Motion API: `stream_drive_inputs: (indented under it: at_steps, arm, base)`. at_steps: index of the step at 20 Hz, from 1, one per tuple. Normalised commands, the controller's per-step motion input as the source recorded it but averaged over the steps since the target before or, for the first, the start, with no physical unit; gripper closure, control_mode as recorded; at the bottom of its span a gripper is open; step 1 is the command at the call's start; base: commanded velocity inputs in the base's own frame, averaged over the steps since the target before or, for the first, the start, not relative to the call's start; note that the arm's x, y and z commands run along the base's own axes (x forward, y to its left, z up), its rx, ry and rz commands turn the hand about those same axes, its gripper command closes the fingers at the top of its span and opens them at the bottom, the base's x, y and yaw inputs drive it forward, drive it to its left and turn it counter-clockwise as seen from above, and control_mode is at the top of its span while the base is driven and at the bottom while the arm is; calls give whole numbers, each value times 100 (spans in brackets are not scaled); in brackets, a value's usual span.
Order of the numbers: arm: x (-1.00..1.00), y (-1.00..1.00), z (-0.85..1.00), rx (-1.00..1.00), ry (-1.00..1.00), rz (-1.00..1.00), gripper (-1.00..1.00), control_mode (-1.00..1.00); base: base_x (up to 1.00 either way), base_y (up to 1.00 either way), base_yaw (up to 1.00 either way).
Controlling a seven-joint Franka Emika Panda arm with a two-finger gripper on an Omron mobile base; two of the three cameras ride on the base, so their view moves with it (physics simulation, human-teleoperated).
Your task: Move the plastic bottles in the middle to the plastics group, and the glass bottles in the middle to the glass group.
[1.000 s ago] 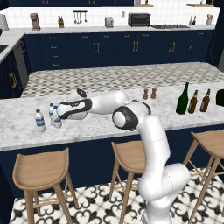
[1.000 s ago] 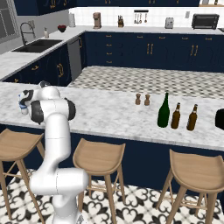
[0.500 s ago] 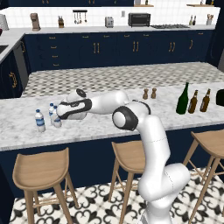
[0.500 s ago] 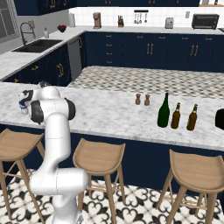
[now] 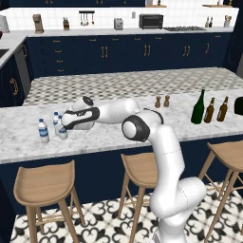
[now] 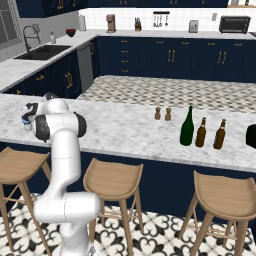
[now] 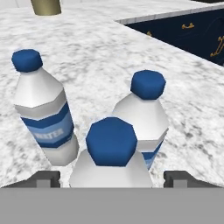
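Three water bottles [image 7: 111,151] cluster at the pincer [image 7: 111,179]: nearest stands between its parted tips, apparently unclamped; two just beyond; best withdrawn straight back, avoiding knocks.

On the counter [image 5: 109,137] stand three water bottles [image 7: 43,109], one green wine bottle [image 5: 199,107], two brown beer bottles [image 5: 210,110], and seemingly two tiny shakers [image 5: 158,102].

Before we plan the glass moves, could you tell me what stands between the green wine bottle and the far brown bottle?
One brown beer bottle stands between the green wine bottle and the far brown bottle, clearest in the right base view.
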Motion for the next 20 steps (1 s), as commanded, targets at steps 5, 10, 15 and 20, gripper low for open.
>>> stream_drive_inputs:
  at_steps: [5, 10, 15, 20]
  arm:
    - [0, 0, 19, 0, 0, 0, -100, -100]
    - [-33, -15, 60, 0, 0, 0, -100, -100]
    - [-63, -52, 25, 0, 0, -4, -100, -100]
    - [-89, -62, 0, 0, 0, -10, -100, -100]
  base:
    - [0, 0, 0]
    - [0, 0, 0]
    - [0, 0, 0]
    - [0, 0, 0]
